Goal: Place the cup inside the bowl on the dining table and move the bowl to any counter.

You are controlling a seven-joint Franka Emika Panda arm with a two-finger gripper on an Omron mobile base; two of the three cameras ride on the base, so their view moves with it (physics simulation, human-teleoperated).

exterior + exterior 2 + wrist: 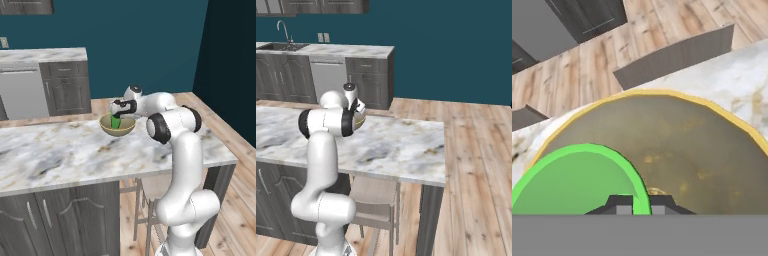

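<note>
My gripper (116,113) hangs over the bowl (117,126), pointing down into it, and its jaws are pinched narrow on the rim of the cup (116,122). In the hand view the two dark fingertips (620,204) rise on either side of the cup's (577,182) bright green edge, one just inside the wall and one just outside, so the rim is clamped between them. The cup sits directly under my hand and a little to one side of it, its open mouth facing up at the camera.

The cup is inside the bowl (692,145): the olive-gold inner surface curves round behind and beside the green rim, and the bowl's thin yellow edge arcs beyond it. From the left base view the green body of the cup shows below my gripper, reaching down past the bowl's rim into the hollow. I cannot tell whether the cup's base touches the bottom of the bowl.

The bowl stands on the dining table (60,150), near its far edge, with the marble top spreading wide toward the base. In the right base view my own arm covers most of the bowl (360,120), leaving a sliver of its tan side beside the gripper (358,108). The counter (42,55) runs along the teal wall, well apart from the table, across a strip of wooden floor (240,190)
</note>
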